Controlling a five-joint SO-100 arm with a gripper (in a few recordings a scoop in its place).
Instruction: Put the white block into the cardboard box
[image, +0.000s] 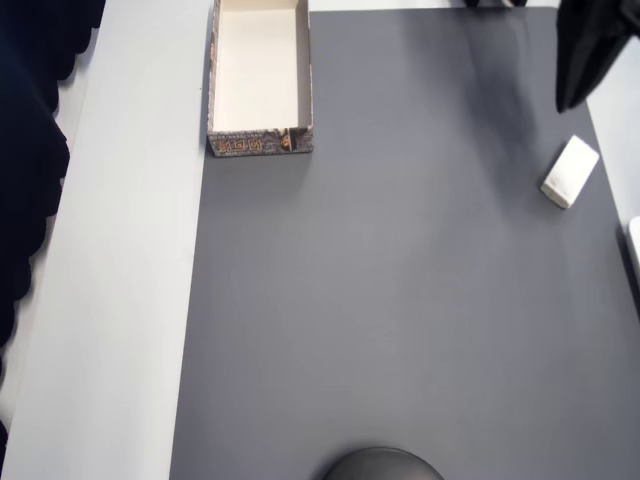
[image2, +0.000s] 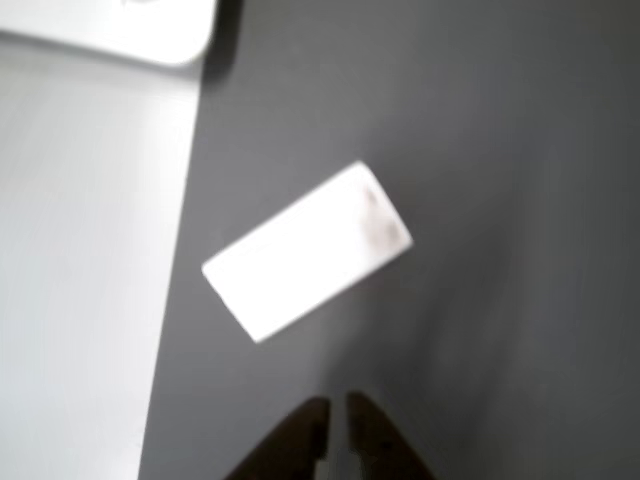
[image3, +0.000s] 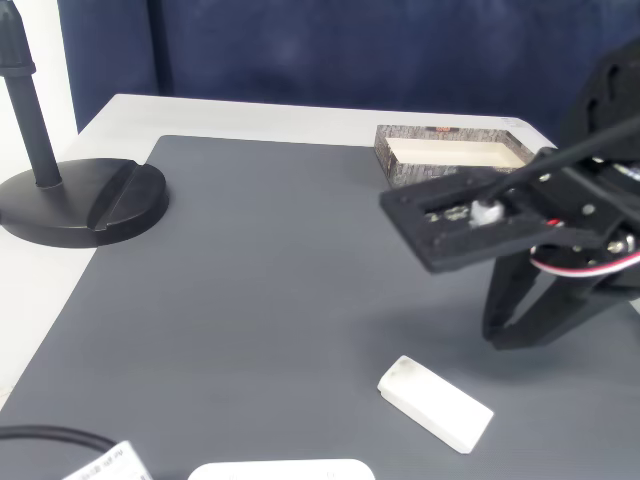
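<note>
In the wrist view the gripper shows as two dark fingertips at the bottom edge, nearly together with only a thin slit between them, and nothing is held. Just past the tips the block lies flat on the grey mat, turned at a slant, with a faint grey smudge near one end. It sits close to the mat's edge, where the white table begins, and a rounded white object shows at the top left corner, partly out of frame.

In the fixed view the block lies at the near side of the mat, and the black gripper hangs above the mat just beyond it, apart from it. The rounded white object sits at the bottom edge. Farther back on the left a black round stand base rests at the mat's edge. The box stands at the far side, open side up.

In the overhead view the block is near the mat's right edge, with the gripper close above it in the picture. The box lies well apart, at the mat's top left corner, its cream inside bare.
</note>
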